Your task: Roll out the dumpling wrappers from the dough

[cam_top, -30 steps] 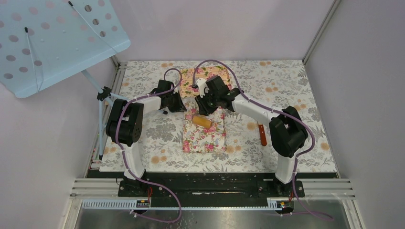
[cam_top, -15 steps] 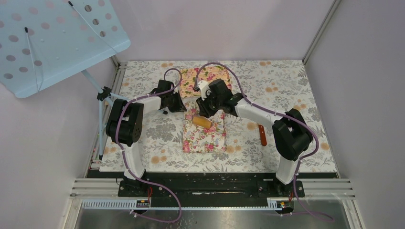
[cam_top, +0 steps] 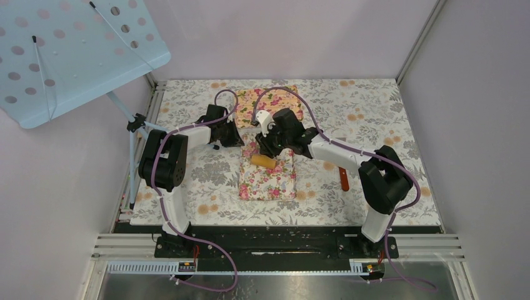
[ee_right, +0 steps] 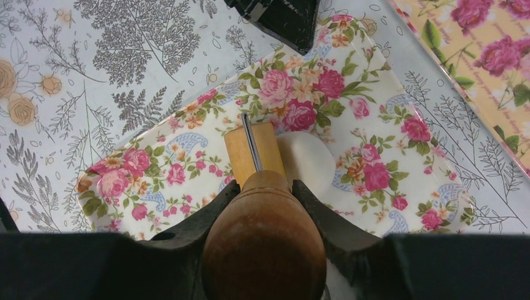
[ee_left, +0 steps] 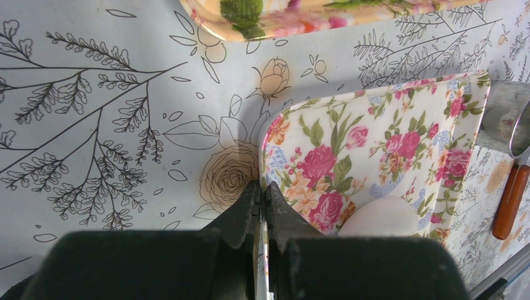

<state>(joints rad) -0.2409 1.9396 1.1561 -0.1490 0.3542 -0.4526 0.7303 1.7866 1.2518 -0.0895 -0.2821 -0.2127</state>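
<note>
The dough is a small white lump, slightly flattened, on the white rose-print tray. It also shows in the left wrist view. No flat wrappers are in view. My right gripper is shut on the dark handle of the wooden roller, whose pale barrel lies on the tray, touching the dough's left side. From above, the roller lies across the tray under my right gripper. My left gripper is shut on the tray's left rim, seen from above at the tray's far left corner.
A yellow floral tray lies behind the white one. A tool with a red-brown handle lies right of the tray, also in the left wrist view. A blue perforated panel on a stand overhangs the back left corner.
My right arm's elbow has swung right and nearer, and the roller has turned slightly on the tray. The left arm has not moved.
</note>
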